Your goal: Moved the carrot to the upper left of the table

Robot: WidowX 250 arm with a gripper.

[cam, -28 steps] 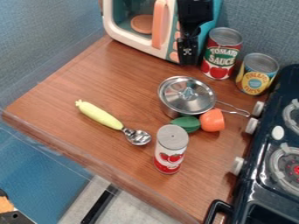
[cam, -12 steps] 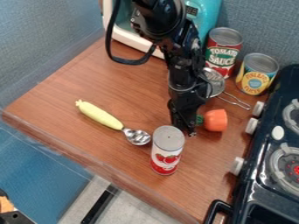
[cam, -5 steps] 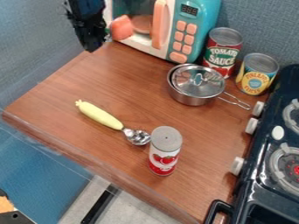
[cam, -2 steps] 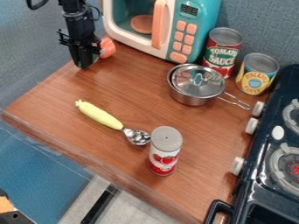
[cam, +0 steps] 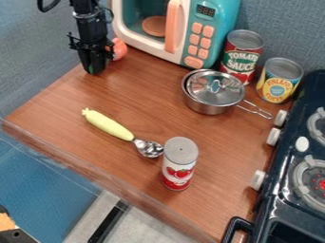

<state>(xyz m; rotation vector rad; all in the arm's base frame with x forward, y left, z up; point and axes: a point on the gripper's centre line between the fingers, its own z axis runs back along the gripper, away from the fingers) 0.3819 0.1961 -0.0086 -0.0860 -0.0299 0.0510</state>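
Note:
At the table's upper left corner, beside the microwave, the black gripper (cam: 94, 70) points down, shut on the carrot's green top, which is mostly hidden by the fingers. The carrot (cam: 119, 49) shows its rounded orange body just right of and behind the fingers. Beneath them is the brown wooden table (cam: 143, 99); whether the carrot touches it, I cannot tell.
The teal and white microwave (cam: 219, 33) is right of the gripper. A lidded pot (cam: 215, 92) stands right of centre, with two cans behind it. A spoon with a yellow handle (cam: 108, 125) and an upright red-and-white can (cam: 178, 166) are nearer the front.
The gripper came down over the table, took the carrot from beside the pot and carried it to the upper left, then lowered and shifted slightly right. The pot and front can were displaced slightly.

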